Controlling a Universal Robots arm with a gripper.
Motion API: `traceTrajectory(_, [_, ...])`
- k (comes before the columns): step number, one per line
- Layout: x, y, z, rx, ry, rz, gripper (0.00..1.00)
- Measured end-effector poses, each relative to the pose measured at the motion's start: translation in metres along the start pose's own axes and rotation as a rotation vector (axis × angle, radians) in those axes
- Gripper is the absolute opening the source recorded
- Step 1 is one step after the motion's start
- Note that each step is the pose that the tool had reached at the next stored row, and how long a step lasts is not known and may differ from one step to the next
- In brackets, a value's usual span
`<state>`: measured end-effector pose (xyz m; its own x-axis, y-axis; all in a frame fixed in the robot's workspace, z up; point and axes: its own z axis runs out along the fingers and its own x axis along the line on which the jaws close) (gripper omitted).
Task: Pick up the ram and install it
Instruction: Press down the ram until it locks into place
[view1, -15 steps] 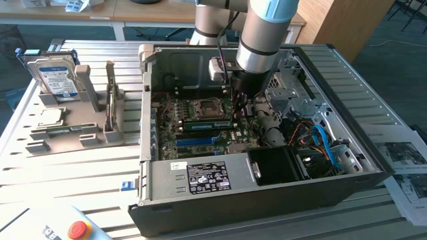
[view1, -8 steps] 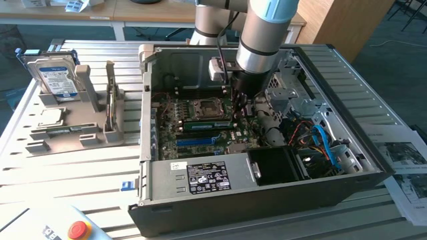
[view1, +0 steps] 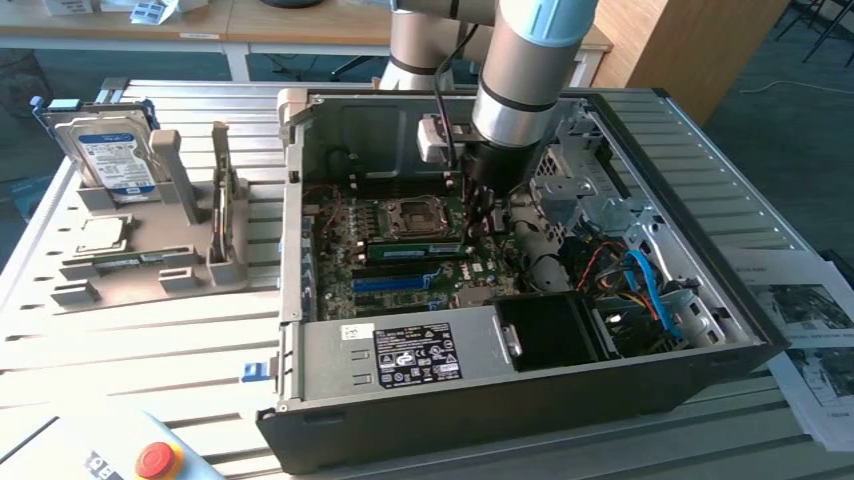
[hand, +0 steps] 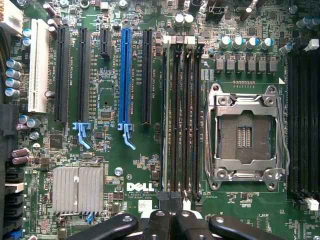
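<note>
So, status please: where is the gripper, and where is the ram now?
Gripper shut, at the end of the memory slots. Green ram looks seated in a slot beside the processor socket. Nothing in the gripper.

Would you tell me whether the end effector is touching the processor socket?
Apart: the wrist view shows green board between the end effector and the processor socket.

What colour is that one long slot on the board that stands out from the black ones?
Bright blue. The long slot shows best in the wrist view, standing among black slots on the green board.
</note>
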<state>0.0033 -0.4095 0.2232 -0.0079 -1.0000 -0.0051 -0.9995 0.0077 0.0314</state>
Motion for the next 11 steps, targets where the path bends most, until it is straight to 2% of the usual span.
traceTrajectory(11, [0.0,0.0003,-0.011,0.0001,-0.0001,0.0,0.1])
